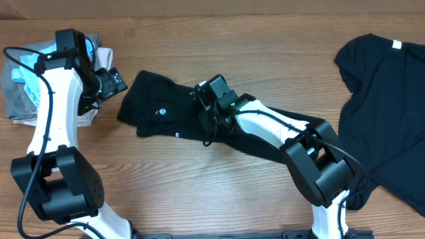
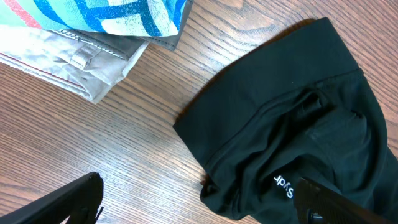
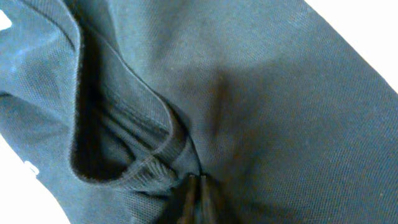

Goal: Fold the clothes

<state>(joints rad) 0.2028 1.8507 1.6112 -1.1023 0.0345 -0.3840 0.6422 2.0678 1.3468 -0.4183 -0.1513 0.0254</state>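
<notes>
A black T-shirt (image 1: 163, 109) lies bunched and elongated across the middle of the table, small white marks showing on it. In the left wrist view its rumpled end (image 2: 292, 124) carries white lettering. My right gripper (image 1: 207, 109) rests on the shirt's middle. Its fingertips (image 3: 196, 186) are pressed together and pinch the fabric beside the ribbed collar (image 3: 149, 155). My left gripper (image 1: 111, 81) hovers just left of the shirt's end, and it (image 2: 196, 202) stands wide open over the wood. A second black T-shirt (image 1: 388, 99) lies spread at the right.
A pile of other clothes (image 1: 26, 83) sits at the far left, under the left arm: a blue striped cloth (image 2: 112, 15) on top of a beige garment (image 2: 81, 56). The second shirt runs past the table's right edge of view.
</notes>
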